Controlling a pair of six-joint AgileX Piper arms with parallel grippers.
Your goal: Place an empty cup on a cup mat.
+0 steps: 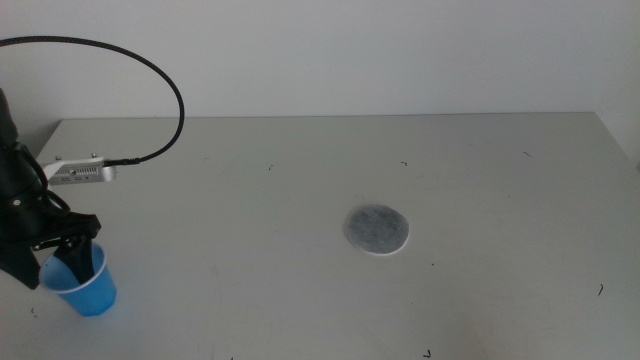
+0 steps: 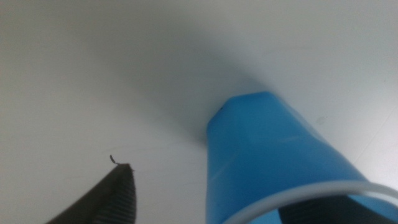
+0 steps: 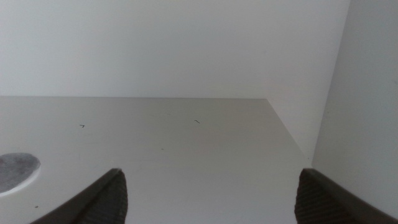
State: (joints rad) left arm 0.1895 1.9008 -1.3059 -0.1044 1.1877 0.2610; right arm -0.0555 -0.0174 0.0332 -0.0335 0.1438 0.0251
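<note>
Straddling the cup (image 1: 88,286) rim: left gripper (image 1: 72,256)

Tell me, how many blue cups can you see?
1. The cup stands at the table's near left corner, with the left gripper at its rim, well left of the cup mat.

The cup (image 1: 85,285) stands upright on the table (image 1: 300,180) at its near left corner, in the middle view. The cup mat (image 1: 377,229) lies flat on the table well to the right of the cup and a little farther back, near the table's middle, well apart from it. The left hand (image 1: 75,258) is at the cup's rim, one finger inside the cup and the other outside its wall. A cable (image 1: 150,70) arcs above the table's far left. The right hand (image 3: 208,193) hangs spread over the table, with the mat well off to its left.
</note>
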